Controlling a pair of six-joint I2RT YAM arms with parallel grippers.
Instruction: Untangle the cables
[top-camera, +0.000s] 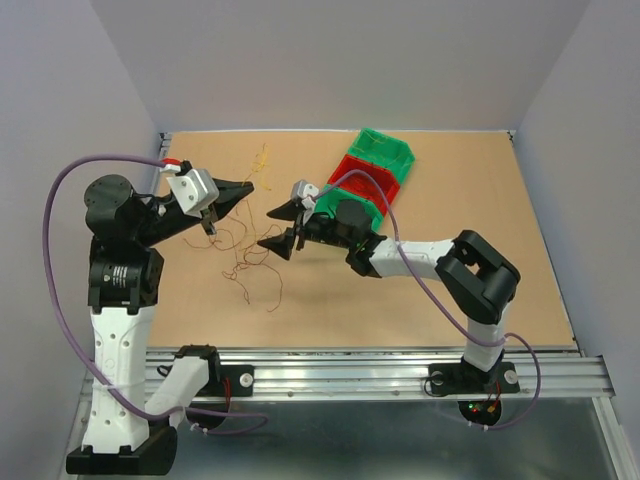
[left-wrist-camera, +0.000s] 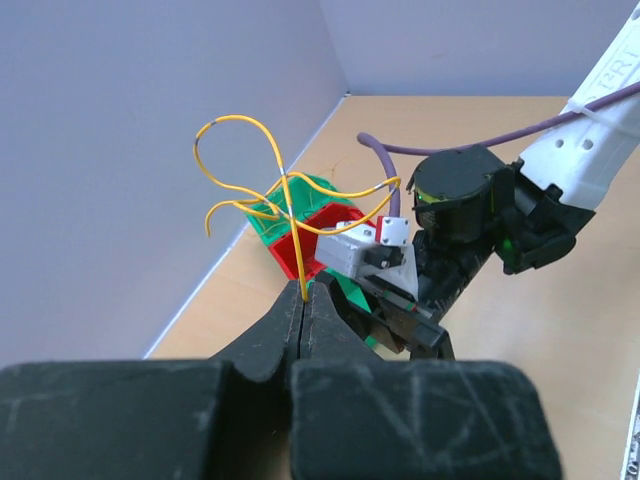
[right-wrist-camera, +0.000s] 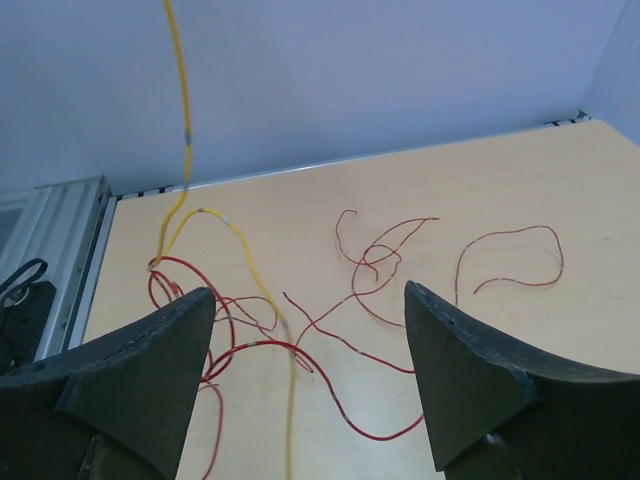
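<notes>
My left gripper (left-wrist-camera: 303, 300) is pinched together on the yellow cable (left-wrist-camera: 250, 190), which loops up through the centre of the left wrist view; my right gripper (right-wrist-camera: 308, 290) stands wide apart, holding nothing, over the red cables (right-wrist-camera: 380, 260) sprawled loose on the table (right-wrist-camera: 560, 180); bare board lies open at right; beyond, the green and red bins (top-camera: 375, 165) sit close to the table's upper edge.
</notes>
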